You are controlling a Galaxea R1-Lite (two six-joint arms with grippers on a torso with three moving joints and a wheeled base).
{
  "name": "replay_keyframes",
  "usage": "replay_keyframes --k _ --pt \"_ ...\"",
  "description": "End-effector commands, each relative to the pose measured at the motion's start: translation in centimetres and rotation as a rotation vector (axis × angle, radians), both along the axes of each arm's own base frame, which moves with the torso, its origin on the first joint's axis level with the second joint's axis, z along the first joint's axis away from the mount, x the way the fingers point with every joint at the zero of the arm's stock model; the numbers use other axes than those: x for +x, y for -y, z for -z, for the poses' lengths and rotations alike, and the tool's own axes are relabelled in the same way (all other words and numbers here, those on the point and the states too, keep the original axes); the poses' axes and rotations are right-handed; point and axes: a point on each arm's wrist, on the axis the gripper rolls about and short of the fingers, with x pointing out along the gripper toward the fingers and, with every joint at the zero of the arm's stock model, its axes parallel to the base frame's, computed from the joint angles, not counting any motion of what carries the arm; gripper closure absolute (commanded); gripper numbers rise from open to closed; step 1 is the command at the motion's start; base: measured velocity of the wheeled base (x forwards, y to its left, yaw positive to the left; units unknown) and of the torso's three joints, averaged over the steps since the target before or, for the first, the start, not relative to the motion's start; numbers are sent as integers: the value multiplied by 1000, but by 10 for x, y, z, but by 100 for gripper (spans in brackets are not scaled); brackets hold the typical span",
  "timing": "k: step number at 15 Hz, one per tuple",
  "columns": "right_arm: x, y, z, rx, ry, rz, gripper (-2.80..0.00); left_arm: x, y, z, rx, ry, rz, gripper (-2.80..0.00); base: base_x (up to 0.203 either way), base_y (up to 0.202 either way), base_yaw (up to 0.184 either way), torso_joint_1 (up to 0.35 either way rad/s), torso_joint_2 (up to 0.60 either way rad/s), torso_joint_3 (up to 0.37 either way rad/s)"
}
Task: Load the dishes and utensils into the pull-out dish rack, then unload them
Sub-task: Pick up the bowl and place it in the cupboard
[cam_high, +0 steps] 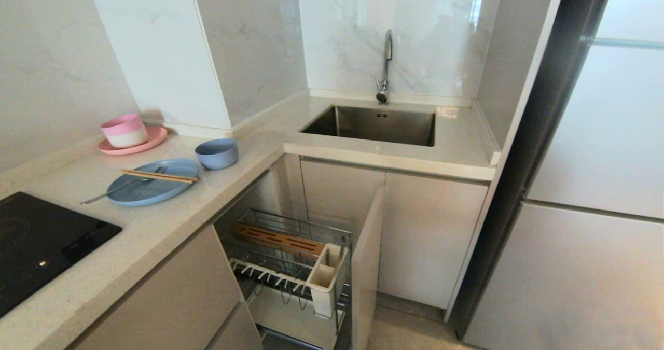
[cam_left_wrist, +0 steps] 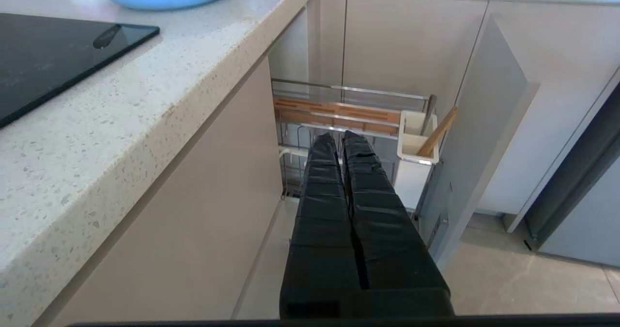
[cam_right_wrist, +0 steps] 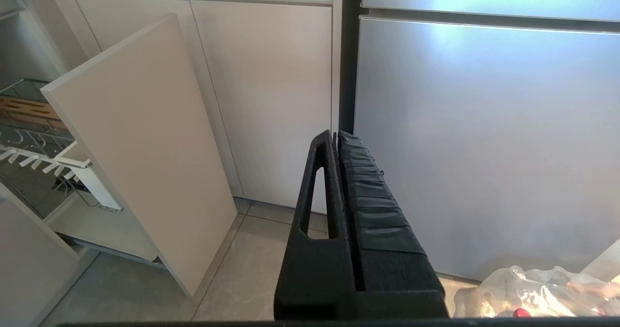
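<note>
On the counter lies the dusty-blue plate (cam_high: 155,190) with the wooden chopsticks (cam_high: 158,176) across it and the silver fork (cam_high: 111,192) sticking out over its rim. The blue bowl (cam_high: 217,153) stands just behind the plate. Below the counter the dish rack (cam_high: 282,220) is pulled out, with its wooden strip (cam_high: 277,238) and white caddy (cam_high: 324,277). Neither gripper shows in the head view. My left gripper (cam_left_wrist: 339,134) is shut and empty, low in front of the rack (cam_left_wrist: 339,114). My right gripper (cam_right_wrist: 336,134) is shut and empty, facing the fridge door.
A pink bowl on a pink plate (cam_high: 129,135) stands at the back left, a black cooktop (cam_high: 41,241) at the near left. The sink (cam_high: 376,124) is behind. A wooden stick (cam_left_wrist: 438,132) leans in the caddy (cam_left_wrist: 416,147). The rack's front panel (cam_right_wrist: 140,138) juts out. A plastic bag (cam_right_wrist: 533,293) lies on the floor.
</note>
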Motion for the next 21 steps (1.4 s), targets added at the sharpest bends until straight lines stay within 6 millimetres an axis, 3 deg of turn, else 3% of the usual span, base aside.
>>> replay_keyframes --k 1,7,21 --pt "0 0 0 0 0 0 0 0 0 0 -1 0 -1 0 0 0 0 0 0 0" --pt "0 0 0 0 -1 0 0 0 0 0 2 2 1 0 0 0 0 0 1 -33" --pt "0 0 0 0 -1 0 0 0 0 0 1 2 1 0 0 0 0 5 3 -193"
